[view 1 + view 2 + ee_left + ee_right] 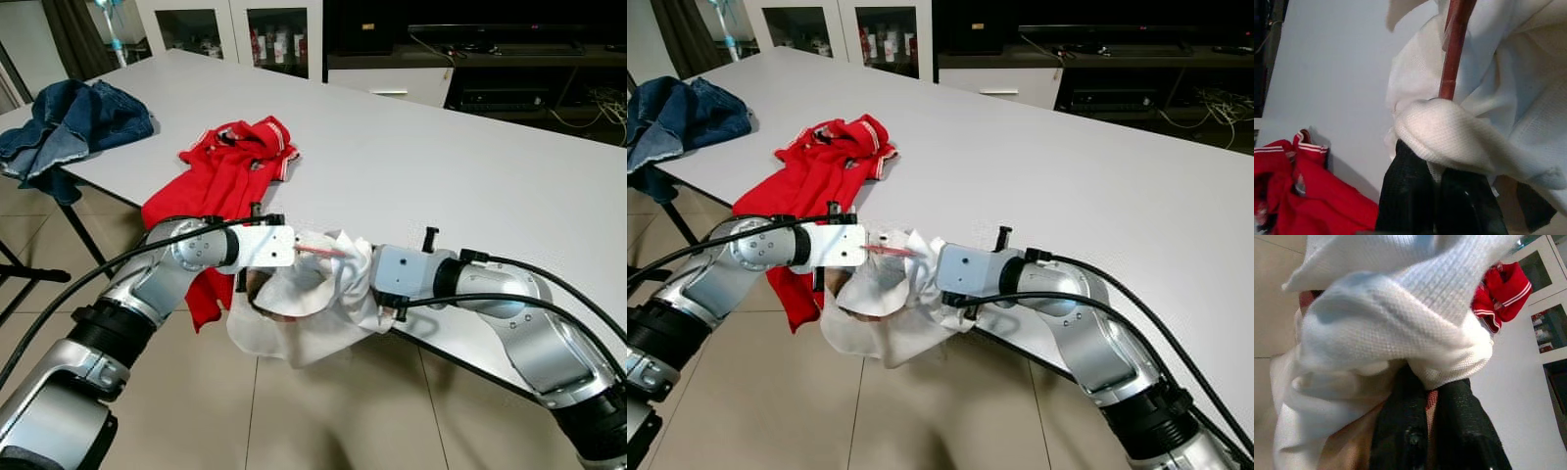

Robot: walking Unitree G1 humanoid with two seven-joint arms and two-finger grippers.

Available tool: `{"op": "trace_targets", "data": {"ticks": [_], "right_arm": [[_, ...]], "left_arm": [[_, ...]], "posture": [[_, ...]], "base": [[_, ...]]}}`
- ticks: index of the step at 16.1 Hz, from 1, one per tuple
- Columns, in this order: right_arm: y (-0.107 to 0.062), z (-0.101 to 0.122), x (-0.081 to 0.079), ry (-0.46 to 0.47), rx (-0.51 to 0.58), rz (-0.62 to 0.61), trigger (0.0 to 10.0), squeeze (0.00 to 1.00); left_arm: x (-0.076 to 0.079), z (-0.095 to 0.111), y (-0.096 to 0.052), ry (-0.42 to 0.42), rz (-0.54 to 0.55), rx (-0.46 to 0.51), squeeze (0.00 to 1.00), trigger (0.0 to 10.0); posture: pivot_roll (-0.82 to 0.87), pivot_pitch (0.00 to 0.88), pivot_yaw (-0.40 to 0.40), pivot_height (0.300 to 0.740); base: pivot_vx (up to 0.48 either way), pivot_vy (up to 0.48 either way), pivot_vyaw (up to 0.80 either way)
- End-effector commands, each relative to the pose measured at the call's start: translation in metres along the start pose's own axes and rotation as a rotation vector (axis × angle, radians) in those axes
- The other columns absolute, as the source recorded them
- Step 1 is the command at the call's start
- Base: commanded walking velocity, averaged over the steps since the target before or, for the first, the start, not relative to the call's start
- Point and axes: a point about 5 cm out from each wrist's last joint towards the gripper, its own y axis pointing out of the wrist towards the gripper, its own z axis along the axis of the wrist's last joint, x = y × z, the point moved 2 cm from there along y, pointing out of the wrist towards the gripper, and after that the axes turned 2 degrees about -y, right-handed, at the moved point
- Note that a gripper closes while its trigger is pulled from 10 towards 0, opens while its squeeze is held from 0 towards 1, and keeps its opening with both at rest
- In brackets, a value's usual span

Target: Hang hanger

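Now both my hands grip the soft white knitted shirt [313,304] off the white counter's [470,166] near edge, left hand [1437,196] also pinching the thin red hanger [1452,54], right hand [1425,431] clenched on cloth to thread it.

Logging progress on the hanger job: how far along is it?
Done: a red hanger is partly inside the white garment. In hand: the left gripper and the right gripper hold both beyond the table edge. Left: hanging them; the red shirt lies untouched.

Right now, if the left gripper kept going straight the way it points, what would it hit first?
The white garment bunched on its fingers, then probably the right gripper facing it; depth is unclear.
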Motion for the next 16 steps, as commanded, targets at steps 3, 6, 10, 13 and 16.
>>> {"op": "trace_targets", "data": {"ticks": [3, 6, 10, 13, 16], "right_arm": [[-0.002, -0.012, 0.005, 0.077, -0.02, -0.044, 0.0, 0.0], [-0.005, -0.021, 0.005, 0.145, -0.027, -0.082, 0.0, 0.0], [-0.007, -0.026, 0.005, 0.167, -0.03, -0.097, 0.0, 0.0], [-0.008, -0.033, 0.003, 0.204, -0.043, -0.116, 0.0, 0.0], [-0.007, -0.036, -0.001, 0.254, -0.045, -0.122, 0.0, 0.0]], "left_arm": [[-0.016, 0.005, -0.005, -0.012, 0.074, 0.019, 0.09, 10.0], [-0.009, 0.001, -0.008, -0.074, 0.048, 0.051, 1.0, 10.0], [-0.01, 0.004, -0.011, -0.057, 0.038, 0.099, 1.0, 10.0], [-0.042, 0.019, -0.018, -0.026, 0.295, 0.212, 1.0, 10.0], [-0.061, 0.03, -0.03, -0.079, 0.42, 0.315, 0.0, 10.0]], "posture": [[0.0, 0.029, 0.02, 0.74], [0.0, 0.028, 0.019, 0.74], [0.0, 0.026, 0.026, 0.74], [0.0, 0.028, 0.027, 0.74], [0.0, 0.031, 0.028, 0.74]], "base": [[0.0, 0.0, 0.0], [0.0, 0.0, 0.0], [0.0, 0.0, 0.0], [0.0, 0.0, 0.0], [0.0, 0.0, 0.0]]}}
